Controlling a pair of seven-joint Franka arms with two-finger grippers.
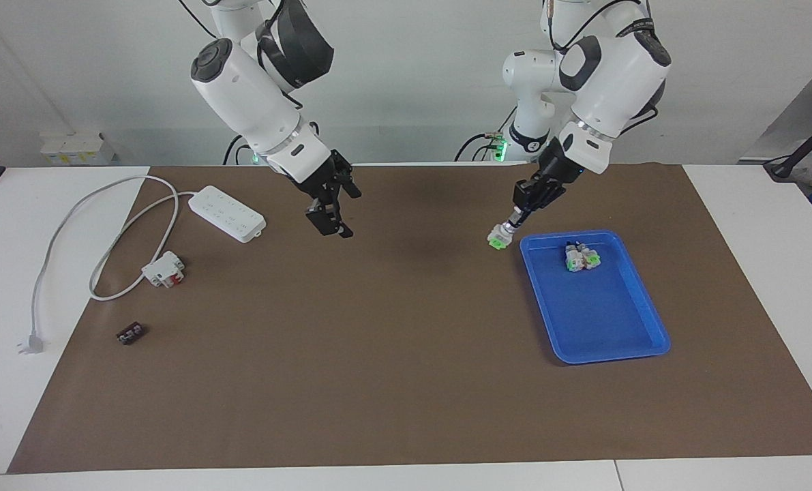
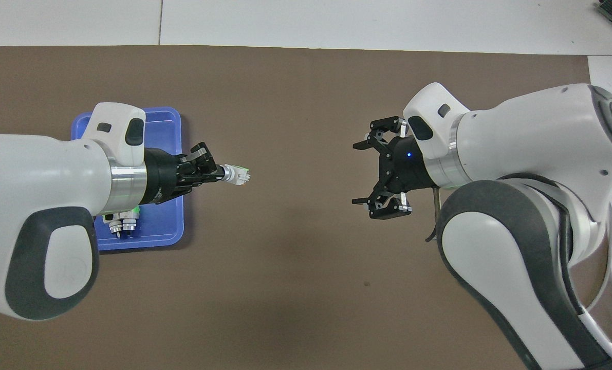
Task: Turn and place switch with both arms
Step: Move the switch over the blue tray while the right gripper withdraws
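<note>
The switch (image 1: 497, 239) (image 2: 237, 176), a white body with a green patch and a silver collar, hangs from my left gripper (image 1: 514, 220) (image 2: 217, 173), which is shut on its knob end. It is in the air over the brown mat, beside the middle of the blue tray's (image 1: 603, 320) (image 2: 164, 117) inner side edge. My right gripper (image 1: 331, 223) (image 2: 359, 173) is open and holds nothing, raised over the mat toward the right arm's end.
A tight cluster of similar switches (image 1: 581, 258) (image 2: 121, 226) lies in the tray. Toward the right arm's end lie a white power strip (image 1: 227, 213) with its cable, a white block with red parts (image 1: 163, 269) and a small black piece (image 1: 131, 333).
</note>
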